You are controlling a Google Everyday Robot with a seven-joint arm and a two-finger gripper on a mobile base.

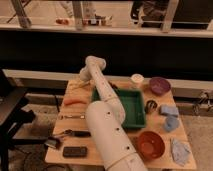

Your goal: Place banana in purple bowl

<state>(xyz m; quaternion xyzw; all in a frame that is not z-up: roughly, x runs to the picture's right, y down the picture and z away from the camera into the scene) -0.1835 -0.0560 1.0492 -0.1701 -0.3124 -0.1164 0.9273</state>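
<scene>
We see a big wooden surface (156,122) with many things on it. A fat white arm (107,130) comes up from the bottom edge and reaches to the far left part of the surface. It hides part of a green tray (134,107) in the middle. A red bowl (150,144) sits near us on the right. The purple bowl (159,85) sits at the far right corner. It is round and dark. A small white cup (136,78) stands near it, on its left. An orange carrot (75,101) lies left of the tray.

The gripper (85,78) hangs at the end of the arm, over the far left corner. The arm covers most of it, so we cannot tell if it is open or closed, or if it touches anything.

The banana (78,86) is right by the gripper. It is pale yellow, thin and a bit bent, and hard to make out. It is well apart from the purple bowl, with the tray between them.
</scene>
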